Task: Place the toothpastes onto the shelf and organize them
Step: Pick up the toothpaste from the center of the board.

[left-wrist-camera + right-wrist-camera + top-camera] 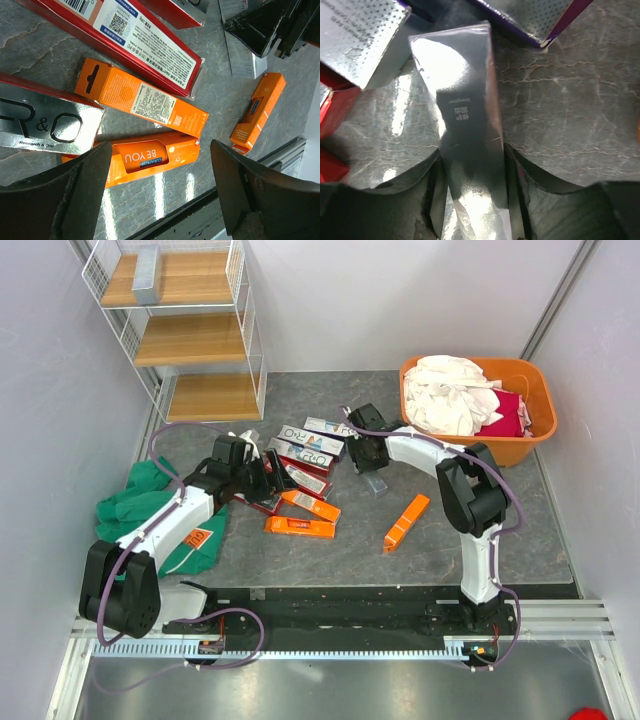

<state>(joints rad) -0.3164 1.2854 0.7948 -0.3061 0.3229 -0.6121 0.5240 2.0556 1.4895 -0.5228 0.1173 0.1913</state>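
The toothpastes lie in a loose pile mid-table: red, silver and white/purple R.O cartons, with orange ones in front and one orange carton apart to the right. The shelf stands far left; one silver-grey carton lies on its top board. My left gripper is open above the pile's left side; in the left wrist view it straddles an orange "BE YOU" carton without touching it. My right gripper is closing on a silver carton, low over the table.
An orange tub of laundry stands at the back right. A green cloth lies under the left arm at the table's left. Grey walls close in both sides. A metal rail runs along the near edge.
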